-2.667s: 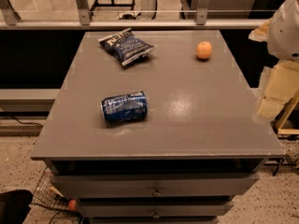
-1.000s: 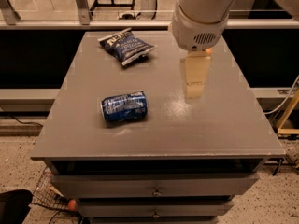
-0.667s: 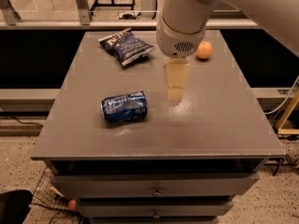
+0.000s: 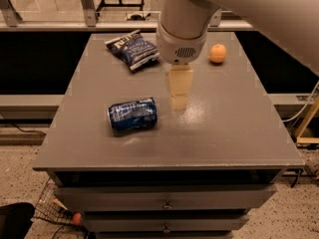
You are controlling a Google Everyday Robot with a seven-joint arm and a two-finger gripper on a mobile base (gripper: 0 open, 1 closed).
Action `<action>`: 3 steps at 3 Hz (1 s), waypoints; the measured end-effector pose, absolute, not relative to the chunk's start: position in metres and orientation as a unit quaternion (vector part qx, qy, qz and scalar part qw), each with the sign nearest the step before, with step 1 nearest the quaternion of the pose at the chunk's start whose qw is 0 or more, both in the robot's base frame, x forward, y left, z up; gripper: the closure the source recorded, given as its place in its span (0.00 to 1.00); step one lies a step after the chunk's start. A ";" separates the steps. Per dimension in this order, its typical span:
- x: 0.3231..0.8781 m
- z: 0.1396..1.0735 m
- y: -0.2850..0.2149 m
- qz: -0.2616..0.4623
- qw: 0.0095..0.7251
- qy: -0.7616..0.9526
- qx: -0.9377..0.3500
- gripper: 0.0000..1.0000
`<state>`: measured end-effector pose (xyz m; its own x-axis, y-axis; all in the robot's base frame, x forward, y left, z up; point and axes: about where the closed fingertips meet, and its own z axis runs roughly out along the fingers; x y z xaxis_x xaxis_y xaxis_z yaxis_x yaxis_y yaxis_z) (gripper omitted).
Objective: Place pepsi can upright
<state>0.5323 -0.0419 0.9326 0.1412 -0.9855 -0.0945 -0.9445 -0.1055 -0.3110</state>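
Observation:
The pepsi can [image 4: 132, 114] is dark blue with white markings. It lies on its side on the grey table top [image 4: 224, 133], left of centre, long axis running left to right. My gripper [image 4: 179, 102] hangs from the big white arm above the middle of the table. It is just right of the can and a little farther back, apart from it. It holds nothing that I can see.
A crinkled blue chip bag [image 4: 132, 49] lies at the back left of the table. An orange [image 4: 217, 53] sits at the back right. Drawers run below the table's front edge. A metal rail crosses behind the table.
My arm has swung in from the right side and moved left across the table, now close to the can. The can, bag and orange have not moved.

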 end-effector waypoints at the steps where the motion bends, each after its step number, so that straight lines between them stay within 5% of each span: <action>1: 0.528 0.922 -0.026 -0.064 0.132 0.646 -0.749 0.00; 3: 0.518 0.903 -0.003 -0.047 0.116 0.652 -0.748 0.00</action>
